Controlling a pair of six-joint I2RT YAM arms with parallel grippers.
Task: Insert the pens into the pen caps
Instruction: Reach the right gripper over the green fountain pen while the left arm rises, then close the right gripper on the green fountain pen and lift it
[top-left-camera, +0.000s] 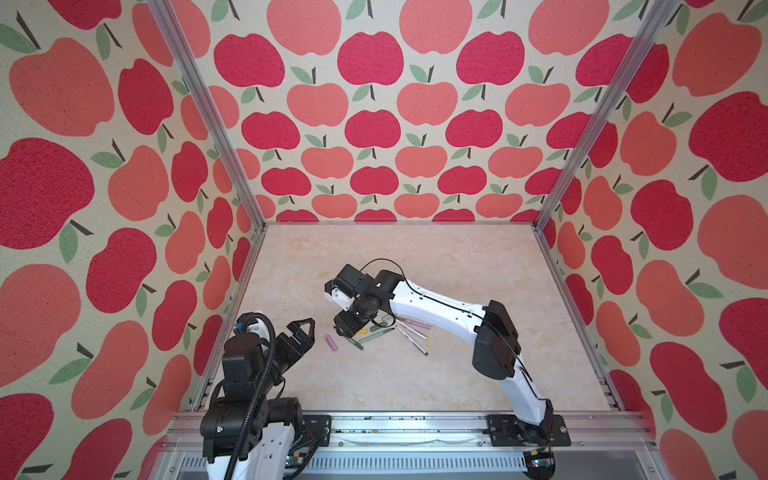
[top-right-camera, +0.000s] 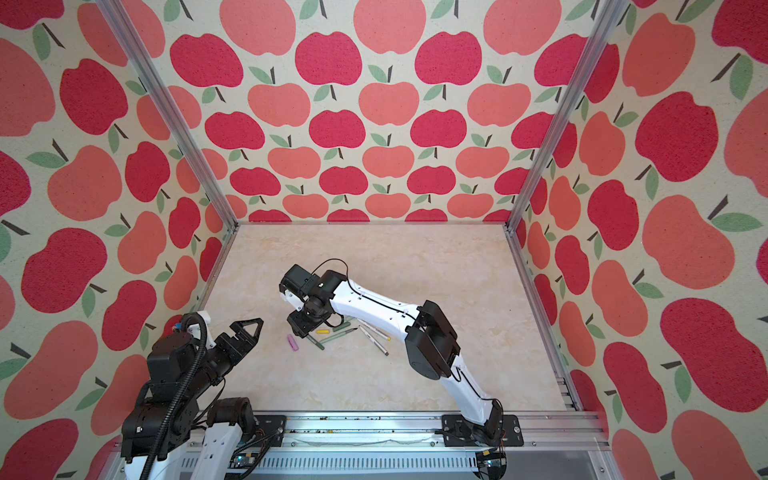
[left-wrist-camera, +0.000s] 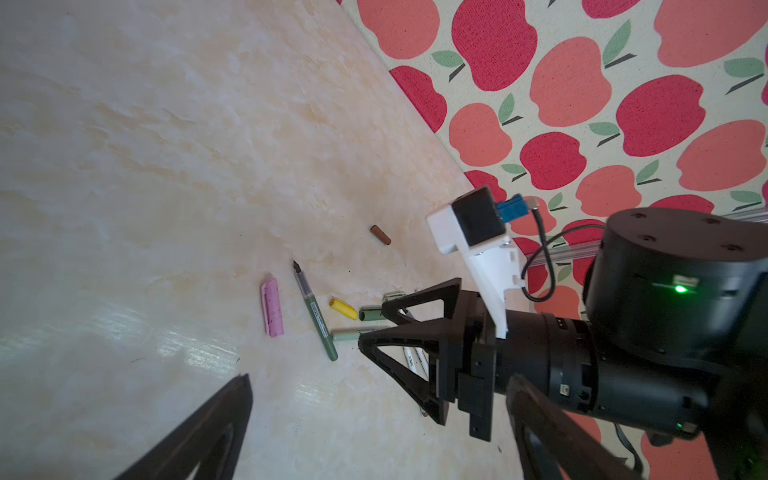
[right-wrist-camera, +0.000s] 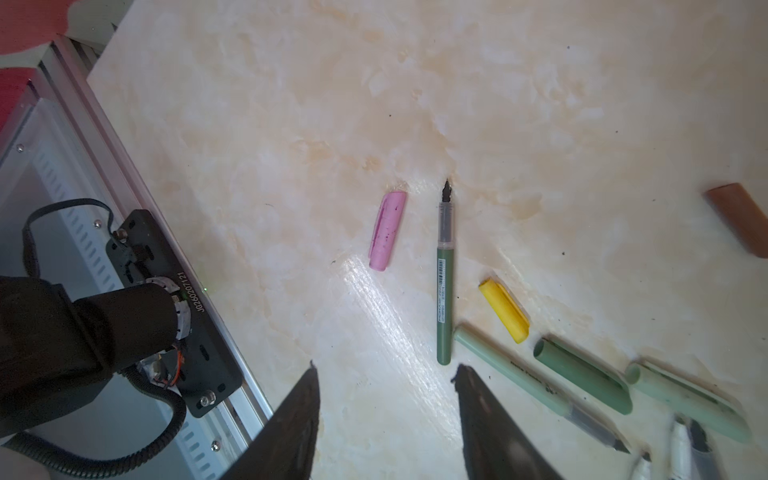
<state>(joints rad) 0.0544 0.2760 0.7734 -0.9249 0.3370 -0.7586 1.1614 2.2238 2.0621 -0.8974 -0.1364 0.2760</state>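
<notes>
The pens and pen caps lie loose in a cluster mid-table. Left to right in the right wrist view are a pink cap (right-wrist-camera: 387, 230), a dark green pen (right-wrist-camera: 444, 282), a yellow cap (right-wrist-camera: 503, 309), a pale green pen (right-wrist-camera: 519, 374), a dark green cap (right-wrist-camera: 582, 378), a pale green cap (right-wrist-camera: 685, 401) and a brown cap (right-wrist-camera: 739, 218). A pink pen (top-left-camera: 413, 322) and white-grey pens (top-left-camera: 415, 345) lie partly under the right arm. My right gripper (right-wrist-camera: 384, 368) hangs open just above the table beside the dark green pen's rear end, holding nothing. My left gripper (top-left-camera: 305, 328) is wide open and empty, left of the pink cap (top-left-camera: 332, 343).
Apple-patterned walls close in the marble-look table (top-left-camera: 415, 382) on three sides. An aluminium rail (top-left-camera: 395, 428) with both arm bases runs along the front edge. The right arm's forearm (top-left-camera: 436, 305) reaches over the right part of the cluster.
</notes>
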